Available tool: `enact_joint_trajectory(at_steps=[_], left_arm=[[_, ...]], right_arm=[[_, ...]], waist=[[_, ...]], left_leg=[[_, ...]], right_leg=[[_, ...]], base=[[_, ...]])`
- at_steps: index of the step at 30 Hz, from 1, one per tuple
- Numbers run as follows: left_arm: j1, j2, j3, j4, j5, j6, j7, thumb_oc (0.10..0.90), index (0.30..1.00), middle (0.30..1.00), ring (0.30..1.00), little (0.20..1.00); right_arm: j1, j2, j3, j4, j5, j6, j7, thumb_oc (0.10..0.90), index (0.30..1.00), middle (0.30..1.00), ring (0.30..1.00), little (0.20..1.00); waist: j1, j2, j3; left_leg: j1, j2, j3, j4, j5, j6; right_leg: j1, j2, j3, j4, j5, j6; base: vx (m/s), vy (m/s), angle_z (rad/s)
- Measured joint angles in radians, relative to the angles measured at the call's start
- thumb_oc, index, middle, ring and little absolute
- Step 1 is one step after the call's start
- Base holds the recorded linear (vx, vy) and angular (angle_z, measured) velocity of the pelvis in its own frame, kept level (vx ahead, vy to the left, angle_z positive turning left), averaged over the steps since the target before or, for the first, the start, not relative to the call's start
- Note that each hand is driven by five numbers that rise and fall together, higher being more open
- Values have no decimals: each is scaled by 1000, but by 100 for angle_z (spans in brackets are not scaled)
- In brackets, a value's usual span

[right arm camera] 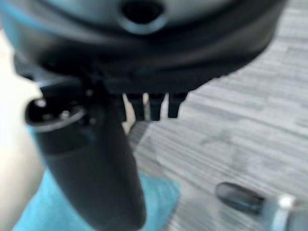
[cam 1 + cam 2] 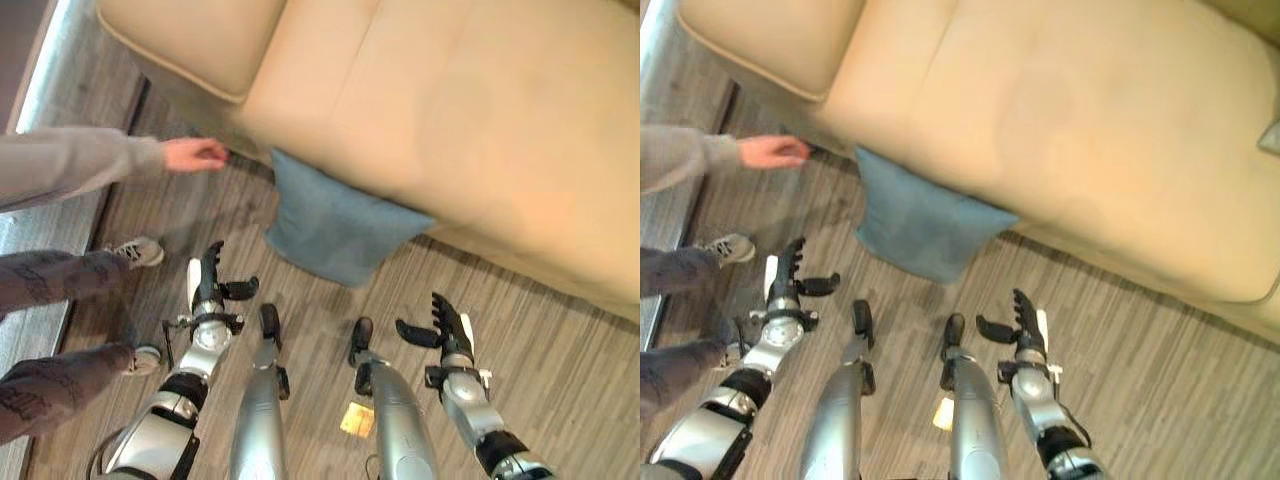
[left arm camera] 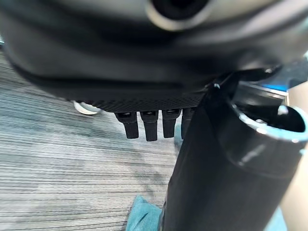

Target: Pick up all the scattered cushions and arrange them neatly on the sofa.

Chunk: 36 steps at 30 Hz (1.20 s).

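Left hand (image 2: pixel 207 283) fingers (image 2: pixel 211 256) spread and straight, thumb out to the side, holding nothing — hovers over the floor (image 2: pixel 560 360). Its wrist view shows the fingers (image 3: pixel 150 126) in a straight row over grey planks, with a corner of blue fabric past them. Right hand (image 2: pixel 452 335) the same: fingers (image 2: pixel 441 308) splayed, thumb sticking out toward the middle, nothing in it; in its wrist view the fingers (image 1: pixel 153 106) point down at the floor with blue cloth just beyond the thumb.

Ahead of both hands, between them, the blue cushion (image 2: pixel 335 228) sits on the floor, tilted, its far edge leaning against the front of the beige sofa (image 2: pixel 470 120) (touching it; near corner on the planks). Neither hand touches the cushion.

On the robot's left a person stands beside the sofa's end — grey sleeve (image 2: pixel 70 165), hand (image 2: pixel 195 154) reaching toward the sofa's lower edge, near the cushion's far corner but apart from it. Their sneakers (image 2: pixel 138 252) are on the floor just beside the left arm. Small yellow tag (image 2: pixel 357 419) lies on the floor.
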Motion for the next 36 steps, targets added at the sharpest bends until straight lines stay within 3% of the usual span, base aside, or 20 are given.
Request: enact_joint_trajectory(at_steps=[2,11,17,18,19,20,27,28,29,30,31,33,34,36], left_arm=[[-64,11,-17,19,-20,-1,7,800,900,900,900,900],[-342,-13,-107,113,-111,-5,17,800,900,900,900,900],[-418,-72,-160,130,-139,-5,20,800,900,900,900,900],[-427,-78,-172,130,-138,-4,20,560,540,540,540,540],[-439,-79,-180,129,-136,-4,17,450,375,375,375,375],[-445,-91,-185,129,-135,-4,15,400,300,300,300,300],[-423,-101,-216,131,-122,4,7,400,300,300,300,300],[-418,-99,-215,130,-114,4,7,400,300,300,300,300],[-415,-98,-215,130,-107,4,8,400,300,300,300,300],[-413,-97,-215,130,-98,4,8,400,300,300,300,300],[-411,-94,-214,130,-96,4,8,400,300,300,300,300],[-410,-87,-213,127,-95,4,8,508,462,462,462,462],[-406,-82,-213,123,-94,4,10,800,900,900,900,900],[-372,-64,-181,90,-56,4,16,800,900,900,900,900]], right_arm=[[-86,5,21,17,7,-11,-5,800,900,900,900,900],[-416,9,154,177,42,-7,-30,800,900,900,900,900],[-462,16,242,216,24,24,-18,800,900,900,900,900],[-463,16,241,214,22,24,-17,800,900,900,900,900],[-464,17,239,215,22,24,-16,664,695,695,695,695],[-464,17,237,215,23,24,-11,400,300,300,300,300],[-457,16,236,213,22,25,14,405,307,307,307,307],[-457,15,234,212,22,24,14,482,422,422,422,422],[-457,14,233,212,22,23,15,513,469,469,469,469],[-456,13,226,212,22,23,18,513,469,469,469,469],[-455,10,224,211,21,23,22,800,900,900,900,900],[-448,9,203,204,22,23,24,800,900,900,900,900],[-439,8,192,195,22,23,24,800,900,900,900,900],[-407,0,161,145,21,18,24,800,900,900,900,900]], waist=[[1,-11,40],[-5,-13,38],[-4,-13,37],[-4,-13,36],[-5,-13,37],[-5,-13,37],[-10,-13,37],[-11,-13,37],[-12,-13,37],[-13,-13,37],[-13,-13,37],[-10,-13,37],[-8,-13,36],[-5,-13,36]], left_leg=[[-14,3,-5,9,3,0],[-247,-1,-15,53,29,2],[-273,-9,-14,53,31,5],[-284,-11,-14,54,33,8],[-301,-14,-12,54,36,12],[-317,-17,-11,58,37,13],[-345,-17,-11,70,39,13],[-345,-17,-11,70,40,13],[-346,-17,-11,70,41,13],[-347,-17,-11,70,42,13],[-351,-17,-11,70,44,12],[-354,-17,-10,69,47,12],[-354,-17,-10,69,47,12],[-350,-16,-11,69,47,11]], right_leg=[[-12,0,-1,10,2,-4],[-261,-16,0,92,6,-20],[-293,-25,2,106,6,-20],[-305,-27,4,109,6,-20],[-325,-31,6,113,6,-20],[-343,-34,9,120,6,-20],[-375,-37,14,138,6,-20],[-376,-37,14,139,6,-20],[-377,-37,15,140,6,-20],[-379,-37,15,141,6,-20],[-384,-36,16,142,7,-21],[-388,-36,17,143,8,-22],[-388,-36,16,143,8,-22],[-384,-35,15,145,8,-22]], base=[[-42,-13,1],[-18,-1,1],[-1,6,0],[-11,31,3],[0,0,0],[0,0,0],[0,0,0],[0,0,0],[0,0,0],[0,0,0],[0,0,0],[0,0,0],[35,-46,0],[48,-66,1]])
